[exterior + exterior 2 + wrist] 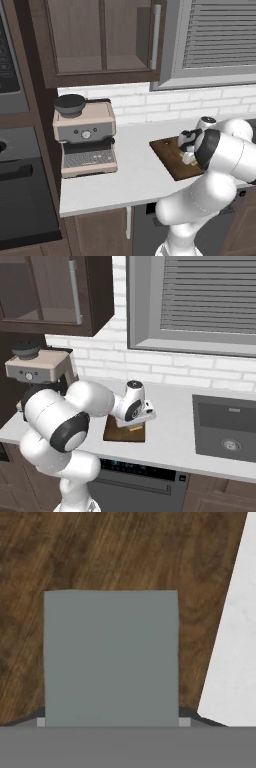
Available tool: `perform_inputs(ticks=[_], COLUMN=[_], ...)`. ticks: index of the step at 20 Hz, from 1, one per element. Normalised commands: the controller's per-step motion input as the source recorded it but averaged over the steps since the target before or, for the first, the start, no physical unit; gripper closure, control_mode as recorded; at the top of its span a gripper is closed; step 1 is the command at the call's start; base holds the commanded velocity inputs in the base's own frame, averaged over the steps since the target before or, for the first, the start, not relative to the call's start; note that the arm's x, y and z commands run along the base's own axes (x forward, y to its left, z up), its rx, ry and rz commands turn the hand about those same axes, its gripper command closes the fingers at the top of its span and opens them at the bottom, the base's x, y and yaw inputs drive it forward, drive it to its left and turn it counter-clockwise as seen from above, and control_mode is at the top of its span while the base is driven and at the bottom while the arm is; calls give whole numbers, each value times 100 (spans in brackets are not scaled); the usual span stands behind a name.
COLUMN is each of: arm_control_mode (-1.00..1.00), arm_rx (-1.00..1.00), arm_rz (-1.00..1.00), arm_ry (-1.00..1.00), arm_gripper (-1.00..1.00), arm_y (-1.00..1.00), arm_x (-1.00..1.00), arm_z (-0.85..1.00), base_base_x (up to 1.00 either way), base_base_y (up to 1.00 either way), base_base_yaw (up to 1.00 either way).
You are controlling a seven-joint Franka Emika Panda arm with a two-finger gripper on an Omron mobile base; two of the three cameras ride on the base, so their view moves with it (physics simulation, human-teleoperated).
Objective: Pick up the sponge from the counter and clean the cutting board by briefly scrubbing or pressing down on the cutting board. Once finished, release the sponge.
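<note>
I see the arm bent low over the counter [125, 170], w/ the gripper [189, 159] down on the cutting board [167, 150]. A bit of yellow sponge [189, 160] shows at the fingertips; can't tell jaw state from here. Board lies at an angle, near counter's front edge. Espresso machine [86, 135] stands well apart at the left end, dark pan [70, 104] on top. Wall cabinets [100, 40] above, window blinds [220, 35] at upper right.
</note>
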Motion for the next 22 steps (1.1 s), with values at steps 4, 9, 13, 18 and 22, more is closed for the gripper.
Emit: perform_inputs(ticks=[4, 9, 13, 18, 22], arm_control_mode=[-100, -100, -100, -100, -100], arm_rx=[-1, 0, -1, 0, 0], arm_rz=[0, 0, 0, 0, 0], arm_ry=[1, 0, 0, 0, 1], arm_gripper=[100, 100, 100, 100, 100], arm_y=[11, 7, 8, 5, 1], arm_x=[35, 32, 36, 38, 28], arm_z=[-1, -1, -1, -11, -30], base_base_x=[0, 0, 0, 0, 0], base_base_y=[0, 0, 0, 0, 0], base_base_yaw=[0, 0, 0, 0, 0])
